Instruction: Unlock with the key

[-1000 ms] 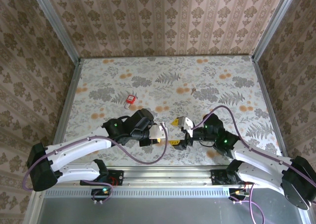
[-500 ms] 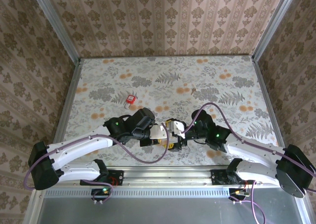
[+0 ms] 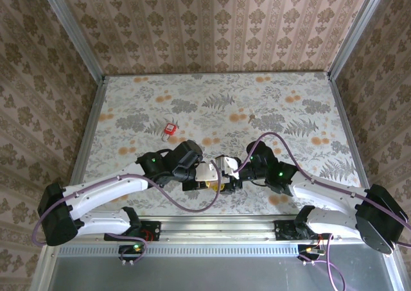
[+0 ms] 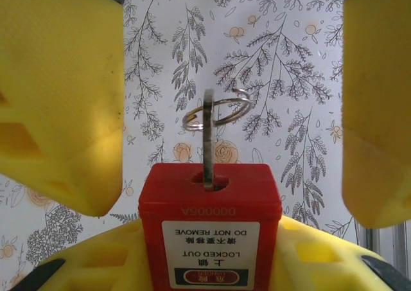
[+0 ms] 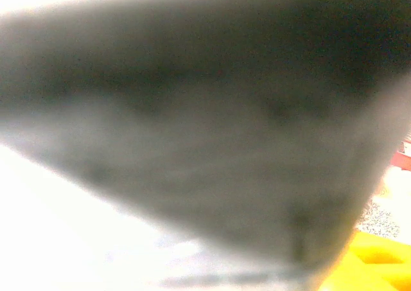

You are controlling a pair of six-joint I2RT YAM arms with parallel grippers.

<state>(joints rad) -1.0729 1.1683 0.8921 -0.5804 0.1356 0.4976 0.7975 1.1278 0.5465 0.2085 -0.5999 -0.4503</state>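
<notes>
**Backdrop and bystanders**

A small red object (image 3: 169, 130) lies on the floral-printed table (image 3: 289, 111), beyond the left gripper (image 3: 215, 176) and off to its left, well apart. Damask-papered walls (image 3: 212, 27) rise farther beyond, past the table's far edge.

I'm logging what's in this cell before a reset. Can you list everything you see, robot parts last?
lock: one, red with a white label, held off the table in the left gripper
key: one, silver, standing in the lock's keyhole
key ring: one, silver, through the key's head
small red thing: one, red and white, on the table beyond the left arm; too small to identify
table: one, pale floral top
walls: three, brown patterned, around the table
cables: two, purple, one along each arm
left arm, right arm: white and black, near edge
left gripper: yellow fingers, closed on the lock
right gripper: right up against the left one; jaws unclear
</notes>
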